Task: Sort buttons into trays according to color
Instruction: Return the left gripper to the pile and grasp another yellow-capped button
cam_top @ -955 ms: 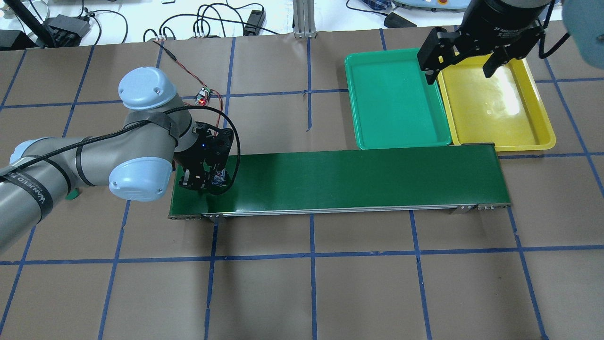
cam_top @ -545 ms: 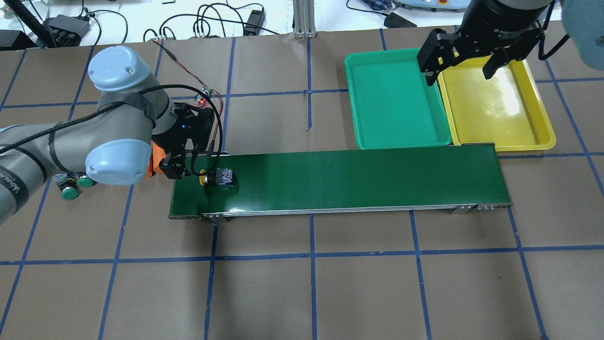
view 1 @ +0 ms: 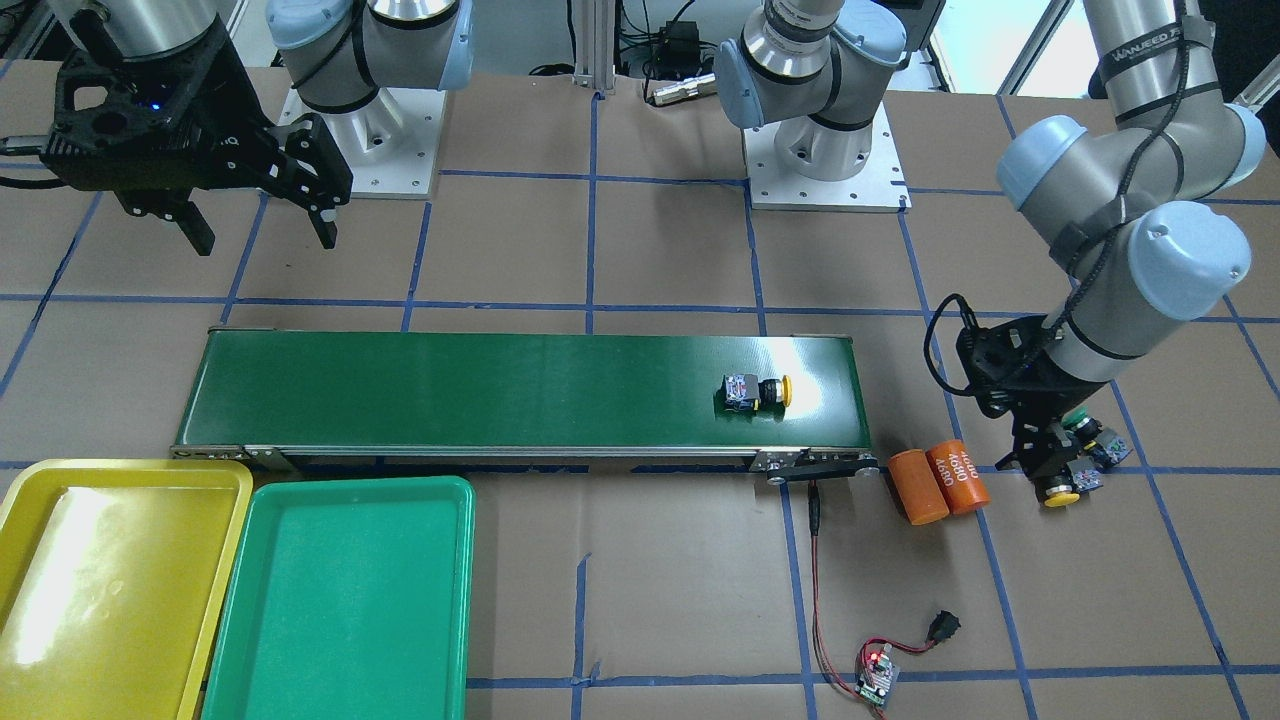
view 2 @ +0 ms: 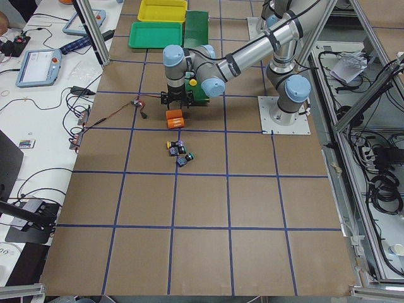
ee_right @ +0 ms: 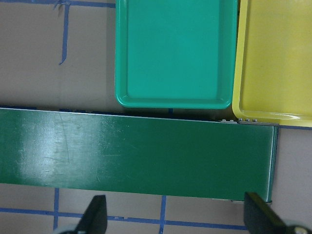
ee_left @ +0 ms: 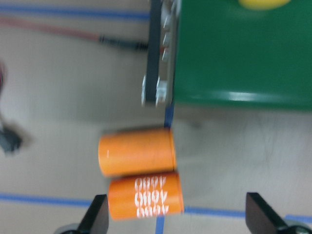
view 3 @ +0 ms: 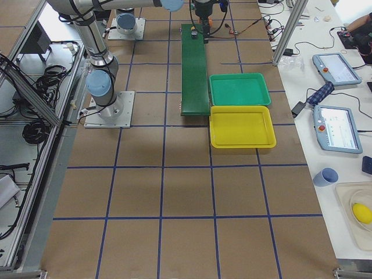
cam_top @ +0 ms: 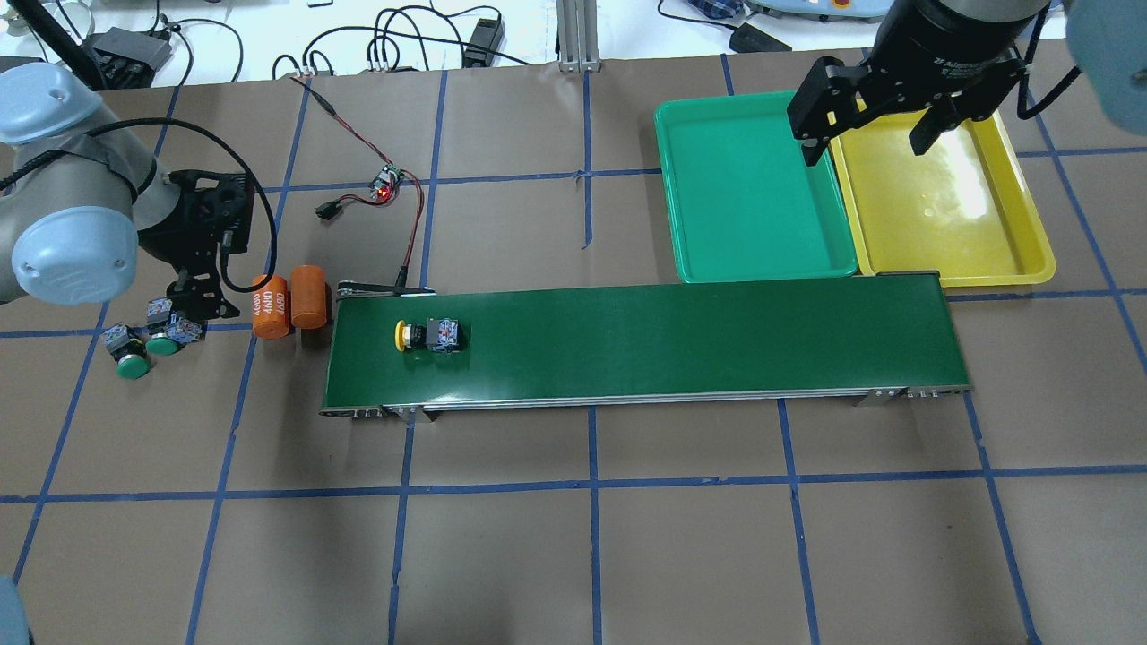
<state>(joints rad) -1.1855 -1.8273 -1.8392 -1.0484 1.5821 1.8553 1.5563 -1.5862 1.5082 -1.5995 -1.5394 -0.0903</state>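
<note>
Yellow button (cam_top: 428, 335) lies on the belt (cam_top: 672, 340), apart from left gripper (cam_top: 201, 307) and right gripper (cam_top: 865, 143), both spread.

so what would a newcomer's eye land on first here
The long dark-green conveyor belt across the table's middle, with one yellow button lying on its side near its end on the robot's left. Next, the green tray and yellow tray, side by side and empty, beside the belt's other end.

A long dark-green conveyor belt (cam_top: 681, 345) lies before me on the brown, blue-taped table (cam_top: 627, 546). Just off its end on my left, two orange cylinders (cam_top: 310, 298) lie side by side, touching, one showing 4680. Beyond them a small circuit board (cam_top: 387, 185) glows red, wired to the belt.
</note>
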